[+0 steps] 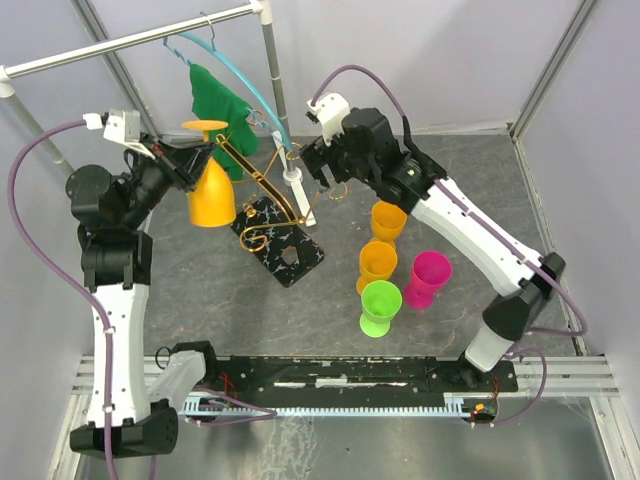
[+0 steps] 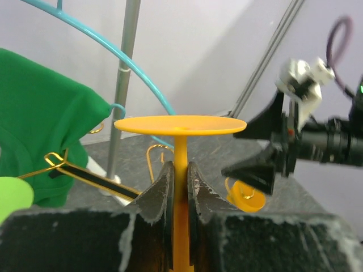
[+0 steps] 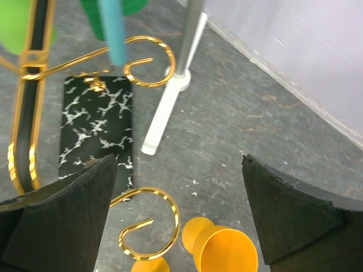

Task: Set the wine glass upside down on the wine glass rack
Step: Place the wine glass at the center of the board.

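An orange wine glass (image 1: 210, 192) hangs upside down in my left gripper (image 1: 196, 160), foot up, bowl down, left of the gold scroll-armed rack (image 1: 262, 185) on its black marbled base (image 1: 280, 243). In the left wrist view the fingers (image 2: 164, 187) are shut on the glass stem (image 2: 180, 170) just below the round foot (image 2: 180, 124). My right gripper (image 1: 330, 172) is open and empty, just right of the rack top; its wrist view shows a gold scroll arm (image 3: 153, 224) between its fingers and the marbled base (image 3: 99, 127).
A white clothes rail (image 1: 130, 38) with a teal hanger and green cloth (image 1: 215, 100) stands behind the rack. Two orange glasses (image 1: 378, 262), a green one (image 1: 380, 306) and a pink one (image 1: 429, 278) stand right of the rack. The rail's white foot (image 3: 164, 116) lies near the base.
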